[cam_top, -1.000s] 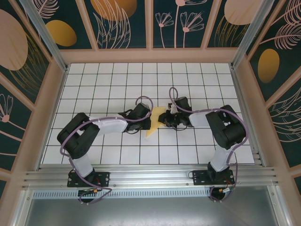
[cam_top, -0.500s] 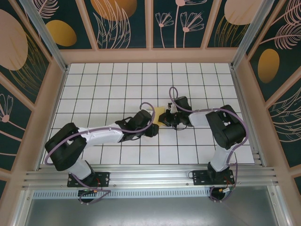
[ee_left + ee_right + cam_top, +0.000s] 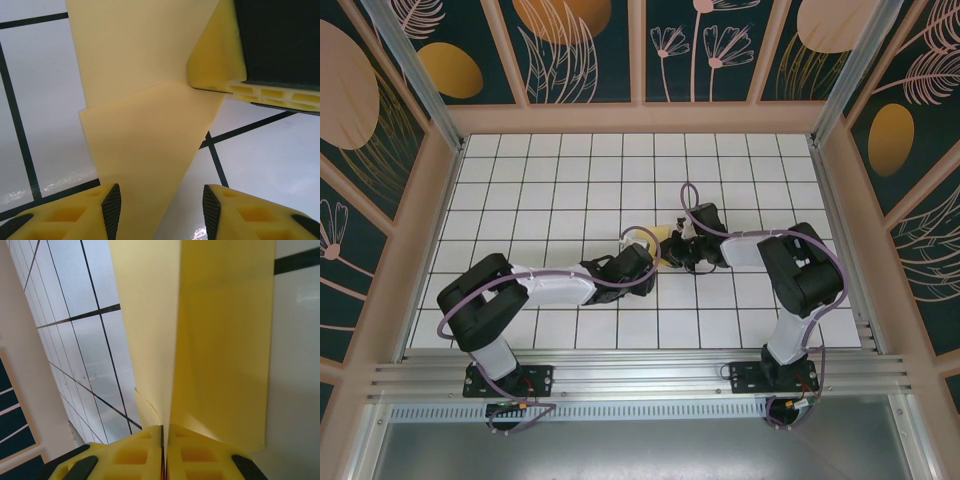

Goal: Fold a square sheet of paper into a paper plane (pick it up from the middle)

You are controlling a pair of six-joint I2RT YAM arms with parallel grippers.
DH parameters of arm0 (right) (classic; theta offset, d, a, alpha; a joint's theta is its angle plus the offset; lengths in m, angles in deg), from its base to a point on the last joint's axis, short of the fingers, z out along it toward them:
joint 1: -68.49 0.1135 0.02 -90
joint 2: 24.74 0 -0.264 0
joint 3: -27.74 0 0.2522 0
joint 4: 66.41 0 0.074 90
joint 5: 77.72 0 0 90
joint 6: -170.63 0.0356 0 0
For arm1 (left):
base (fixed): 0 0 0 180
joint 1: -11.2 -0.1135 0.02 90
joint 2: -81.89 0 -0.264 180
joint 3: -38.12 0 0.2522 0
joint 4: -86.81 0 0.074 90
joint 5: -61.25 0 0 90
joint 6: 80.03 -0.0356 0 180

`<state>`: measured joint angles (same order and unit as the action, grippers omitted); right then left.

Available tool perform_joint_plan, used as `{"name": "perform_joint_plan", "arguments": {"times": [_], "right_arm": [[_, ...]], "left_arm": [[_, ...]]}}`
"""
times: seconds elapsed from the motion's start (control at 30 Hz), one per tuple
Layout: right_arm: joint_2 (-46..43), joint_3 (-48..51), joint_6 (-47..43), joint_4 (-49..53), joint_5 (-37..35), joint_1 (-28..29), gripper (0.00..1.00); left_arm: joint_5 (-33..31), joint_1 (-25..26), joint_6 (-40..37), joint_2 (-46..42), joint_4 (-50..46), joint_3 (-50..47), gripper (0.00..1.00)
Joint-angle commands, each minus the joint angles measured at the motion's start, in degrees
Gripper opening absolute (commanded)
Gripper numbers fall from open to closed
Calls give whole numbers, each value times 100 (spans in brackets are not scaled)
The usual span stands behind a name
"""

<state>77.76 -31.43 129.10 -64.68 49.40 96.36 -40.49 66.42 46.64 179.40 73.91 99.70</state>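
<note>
We find the paper (image 3: 145,125) near the middle of the table (image 3: 570,180), between the two grippers. It is already folded: in the left wrist view one flap overlaps another along a slanting edge. It is far from a pointed dart.

Since a second ago, much less of the paper shows from above. Then a yellow triangle lay open toward the near edge; now only a small patch is visible beside the arms.

The right gripper (image 3: 162,450) is clamped on the paper's edge, the sheet rising out of the seam between its closed fingers. It has hardly moved over that second.

The left gripper (image 3: 157,210) has swung in from the paper's left side to its near side. Its jaws stand apart with the lower flap running between them, and we see no pinch on it.

We judge that the left gripper has released and repositioned while the right holds the sheet steady. The next fold or crease seems to be in preparation. The plane remains at an early to middle stage.
</note>
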Motion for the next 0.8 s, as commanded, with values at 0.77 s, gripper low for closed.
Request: {"name": "perform_joint_plan", "arguments": {"times": [0.77], "right_arm": [[-261,-343,299,379,-12,99,12]], "left_arm": [[-675,139,-80,373,-45,177,28]]}}
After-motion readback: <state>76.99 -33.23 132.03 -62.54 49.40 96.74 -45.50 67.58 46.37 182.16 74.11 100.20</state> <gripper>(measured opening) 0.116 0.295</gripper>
